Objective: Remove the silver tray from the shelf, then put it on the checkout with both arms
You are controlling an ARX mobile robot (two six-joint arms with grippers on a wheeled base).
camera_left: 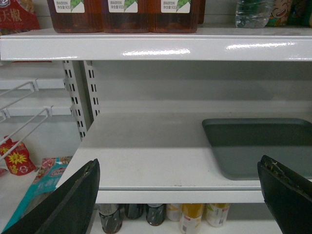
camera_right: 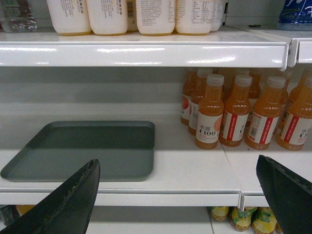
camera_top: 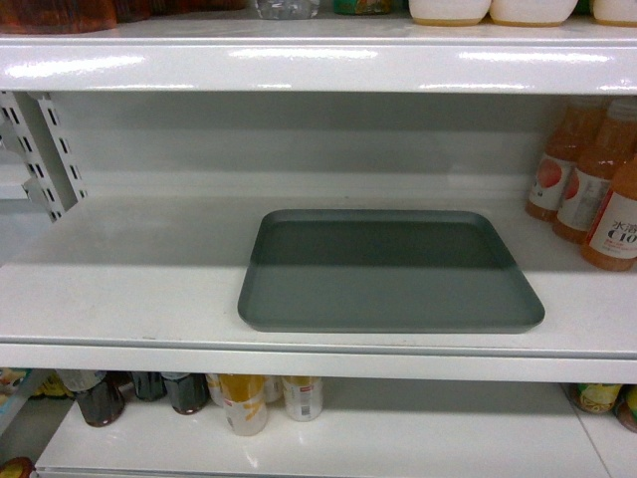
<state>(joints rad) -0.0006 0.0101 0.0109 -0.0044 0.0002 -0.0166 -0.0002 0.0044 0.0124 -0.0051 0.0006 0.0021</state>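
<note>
White glossy shelf (camera_top: pixel 129 289), middle board, rounded front lip, perforated white uprights (camera_top: pixel 45 149) at its left rear. Flat on the board, slightly right of centre: the silver tray (camera_top: pixel 388 274), matte grey-green, rounded corners, low rim, near edge close behind the front lip; back half in shadow from the board above. To the tray's right, apart from it, a cluster of orange drink bottles (camera_right: pixel 234 114) with white caps, standing upright in rows toward the back wall. Left part of the board bare white. The right wrist view shows a seam where this board meets the next one (camera_right: pixel 273 170), under the bottles.
</note>
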